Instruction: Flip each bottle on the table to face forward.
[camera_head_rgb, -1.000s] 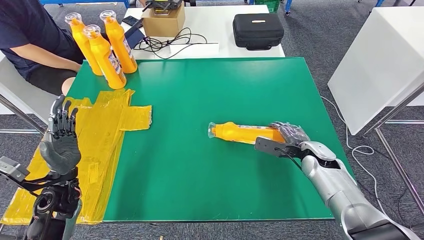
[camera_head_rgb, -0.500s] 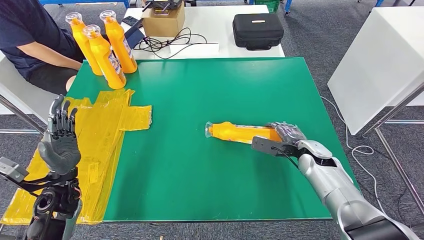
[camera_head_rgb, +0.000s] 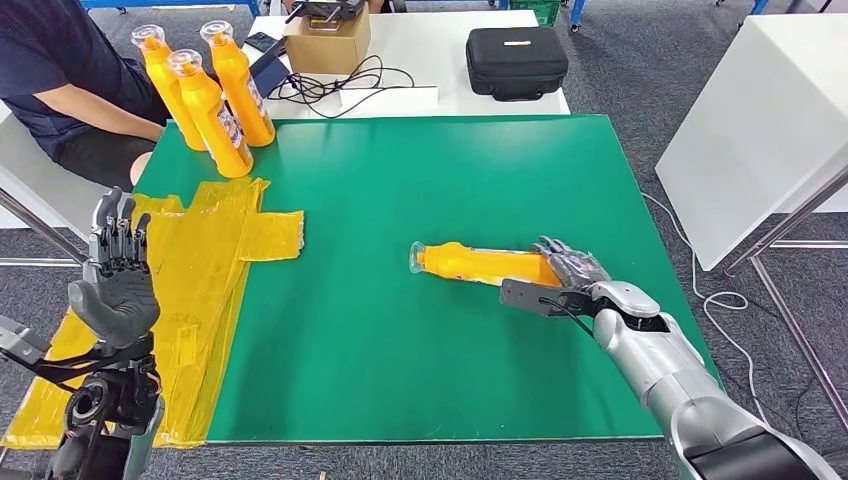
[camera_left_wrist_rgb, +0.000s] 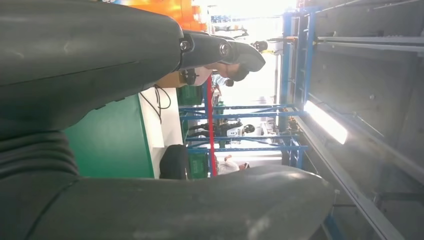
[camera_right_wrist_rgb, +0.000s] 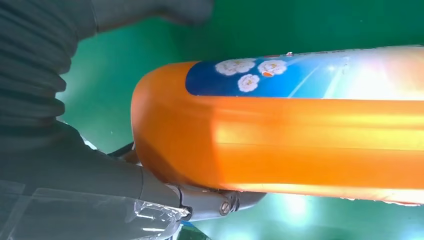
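An orange bottle lies on its side on the green table, right of centre, with its clear cap pointing left. My right hand is at the bottle's base end, fingers spread and touching it. In the right wrist view the bottle shows a blue flowered label, a finger lies against its base and the thumb is apart from it. My left hand is raised off the table's left edge, fingers upright and apart, holding nothing. Three orange bottles stand at the back left corner.
A patch of yellow tape covers the table's left side. A seated person is at the back left. Behind stands a white table with a cardboard box, cables and a black case. Another white table stands at the right.
The lying bottle has slid slightly left with my right hand at its base, and the hand's fingers have spread wider. My left hand has shifted slightly left.
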